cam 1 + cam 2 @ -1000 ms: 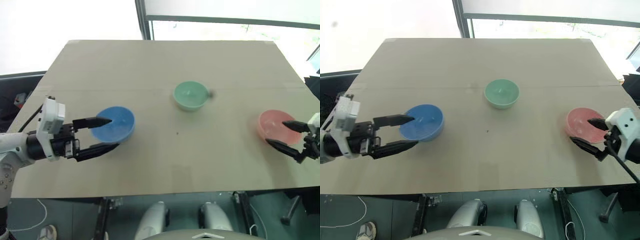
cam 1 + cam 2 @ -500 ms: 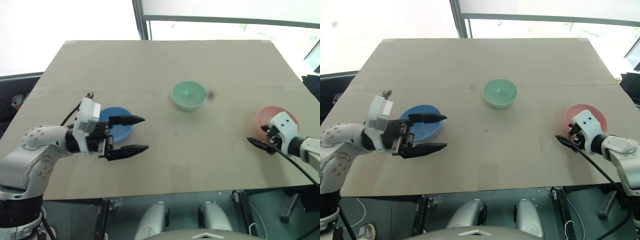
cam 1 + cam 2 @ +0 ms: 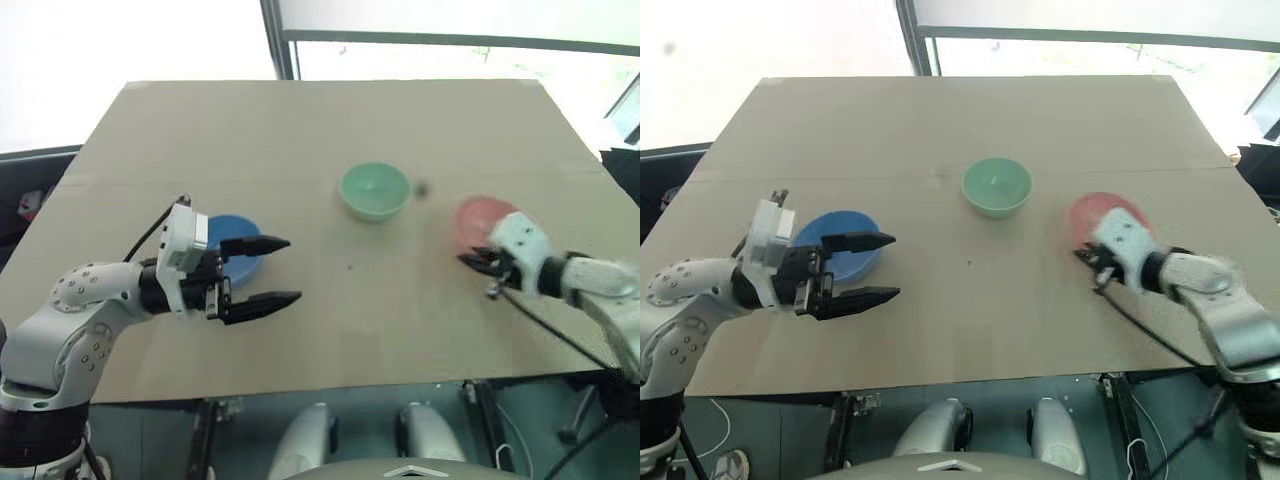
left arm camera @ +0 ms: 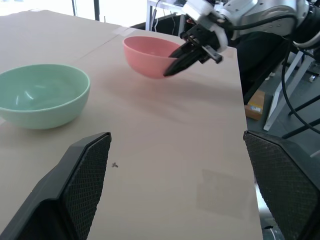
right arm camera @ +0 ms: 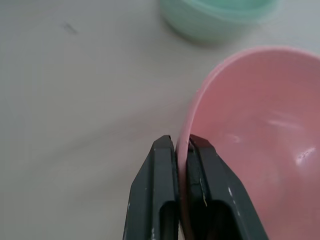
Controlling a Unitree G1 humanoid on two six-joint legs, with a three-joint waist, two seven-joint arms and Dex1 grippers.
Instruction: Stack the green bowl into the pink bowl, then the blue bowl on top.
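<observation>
The pink bowl point(image 3: 482, 217) is held just above the table right of centre, blurred. My right gripper point(image 5: 182, 150) is shut on its near rim, one finger inside and one outside; it also shows in the left wrist view, right gripper point(image 4: 176, 58) against the pink bowl point(image 4: 146, 54). The green bowl point(image 3: 375, 190) stands upright at the middle of the table, apart from both grippers. The blue bowl point(image 3: 228, 262) rests on the left, partly hidden behind my left gripper point(image 3: 282, 270), which is open with its fingers past the bowl's right side, holding nothing.
The tan table point(image 3: 320, 330) has its front edge close below both arms. A small dark speck point(image 3: 421, 188) lies right of the green bowl. Windows and a dark frame post point(image 3: 276, 40) stand beyond the far edge.
My right gripper shut on the pink bowl's rim and carried the bowl leftward toward the centre. My left gripper moved rightward past the blue bowl, staying open.
</observation>
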